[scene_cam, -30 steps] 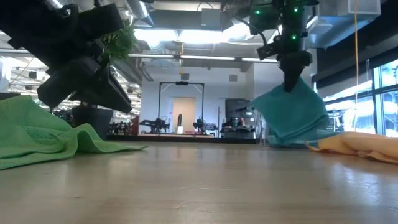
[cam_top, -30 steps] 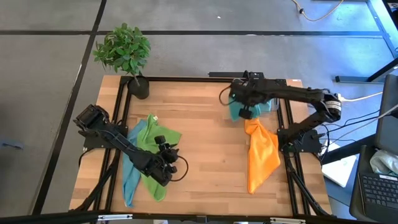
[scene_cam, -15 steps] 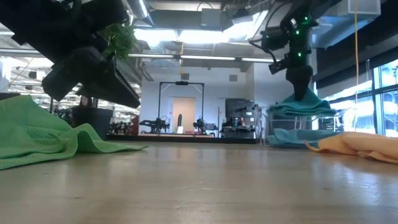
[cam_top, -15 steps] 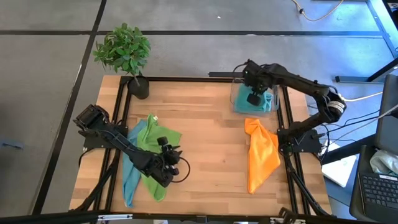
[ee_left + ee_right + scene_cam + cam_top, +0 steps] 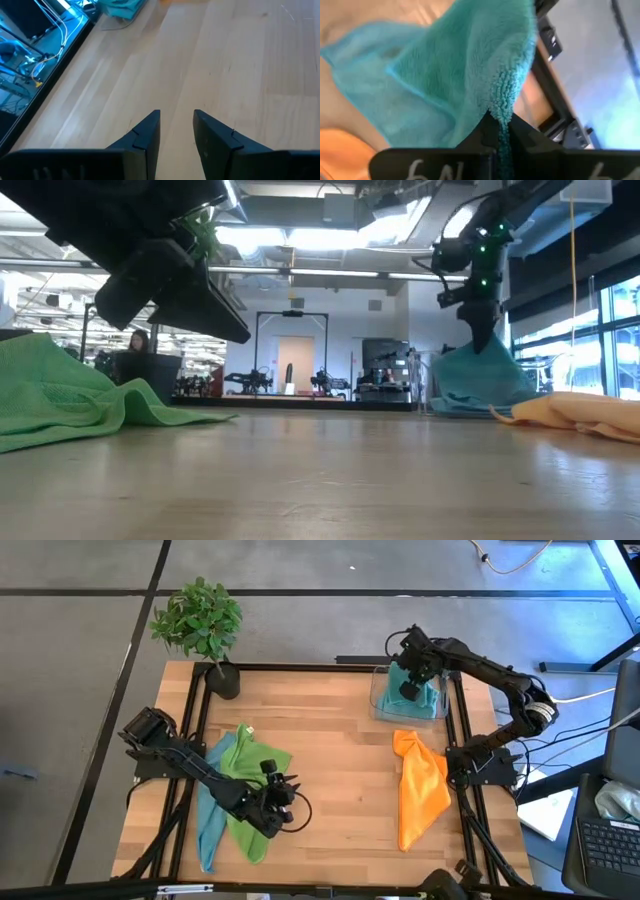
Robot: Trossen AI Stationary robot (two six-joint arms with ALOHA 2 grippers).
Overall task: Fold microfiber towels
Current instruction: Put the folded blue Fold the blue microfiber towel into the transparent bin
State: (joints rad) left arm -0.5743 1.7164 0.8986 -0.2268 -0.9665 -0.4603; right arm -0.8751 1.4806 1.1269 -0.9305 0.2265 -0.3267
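The right gripper (image 5: 410, 690) pinches the teal towel (image 5: 445, 85) over the bin (image 5: 378, 700). The left gripper (image 5: 176, 131), jaws spread, holds nothing. The green towel (image 5: 245, 765) and orange towel (image 5: 420, 790) lie unfolded.

Almost no words to read here.
Only pale marks on the right claw (image 5: 496, 131) body, maybe a "6" and an "N", but they are cut off and unclear.

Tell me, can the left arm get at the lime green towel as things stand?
Probably yes: the left gripper hovers open at the lime green towel, nothing between them.
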